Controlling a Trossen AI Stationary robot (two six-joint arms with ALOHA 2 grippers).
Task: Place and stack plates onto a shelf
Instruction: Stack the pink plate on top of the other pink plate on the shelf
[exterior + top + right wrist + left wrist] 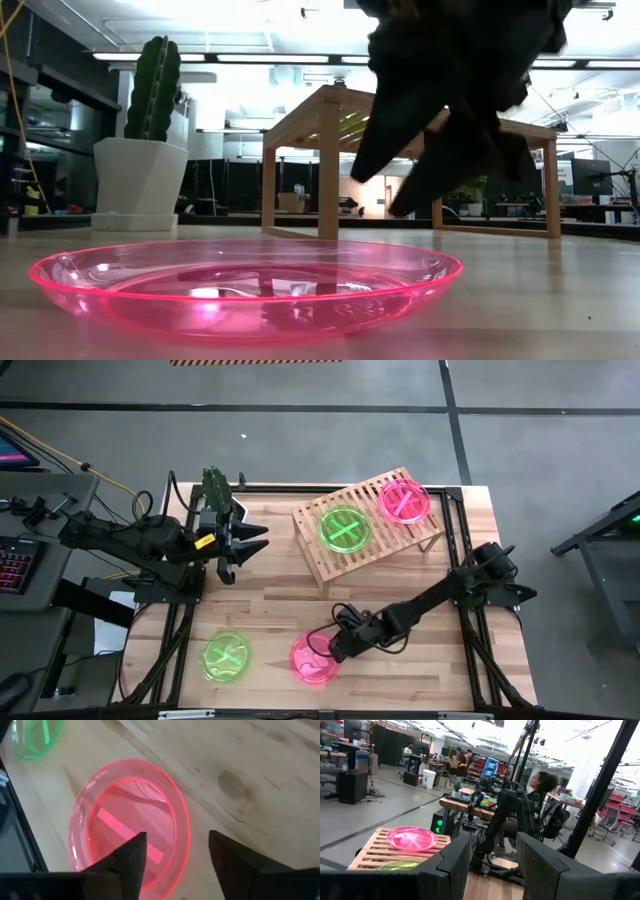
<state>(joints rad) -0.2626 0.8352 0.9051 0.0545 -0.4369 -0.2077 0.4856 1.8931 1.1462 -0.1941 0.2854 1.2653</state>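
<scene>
A pink plate [315, 658] lies flat on the table near its near edge, and a green plate [227, 657] lies to its left. The shelf [330, 560] stands at the far right, carrying a green plate [343, 528] and a pink plate [404, 499]. My right gripper [175, 855] is open and hovers over the near pink plate [125, 825]. One finger stands above its inside and the other outside its right rim [184, 840]. In the low view the right gripper [385, 190] hangs clear above that plate [245, 280]. My left gripper [245, 545] is open and empty, left of the shelf.
A potted cactus [215, 485] stands at the table's far left corner, behind my left gripper. Bare wood lies between the shelf and the two plates on the table. People sit at desks in the room beyond [540, 785].
</scene>
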